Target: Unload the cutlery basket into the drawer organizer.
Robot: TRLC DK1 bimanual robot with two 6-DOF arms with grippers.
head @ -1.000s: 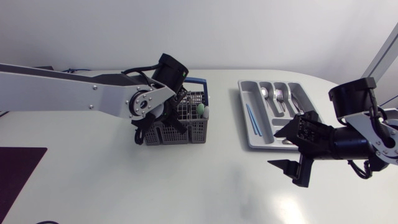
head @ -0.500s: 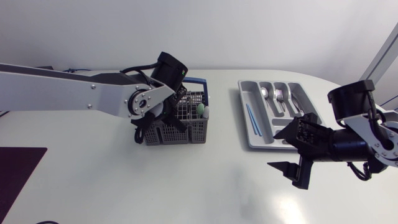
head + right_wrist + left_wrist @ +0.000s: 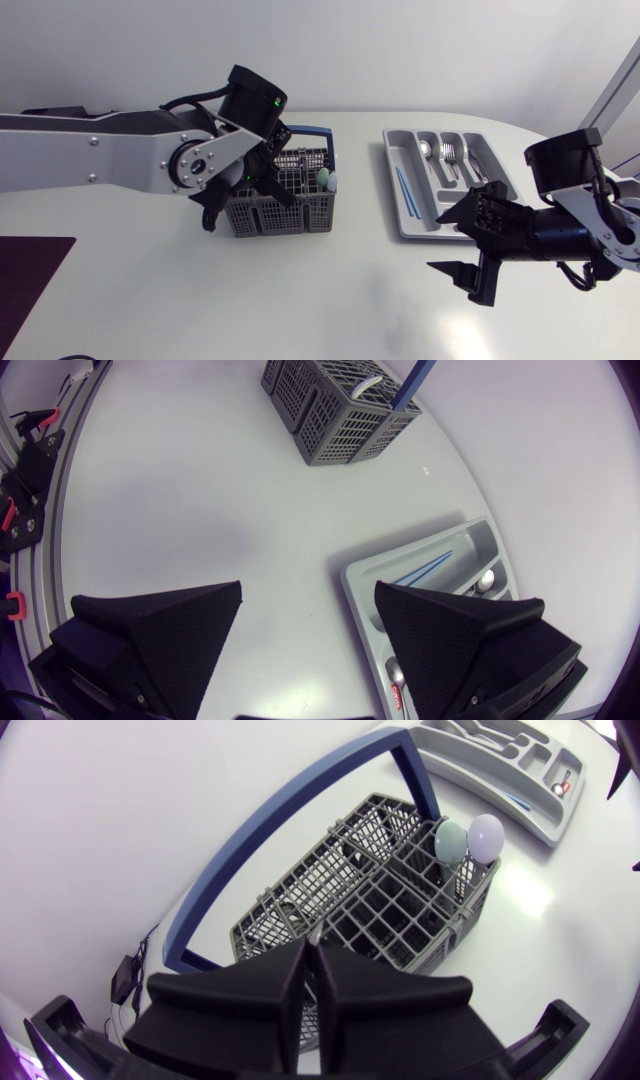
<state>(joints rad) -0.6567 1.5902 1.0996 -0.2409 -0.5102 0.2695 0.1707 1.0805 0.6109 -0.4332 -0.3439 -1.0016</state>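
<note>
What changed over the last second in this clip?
The left gripper, fingers closed, rose a little above the cutlery basket. It closed on a piece of cutlery and began to lift it. The basket, the drawer organizer and the open right gripper kept their places.

One basket (image 3: pixel 280 215), one organizer (image 3: pixel 392 172), two arms (image 3: pixel 100 160) (image 3: pixel 600 230).
</note>
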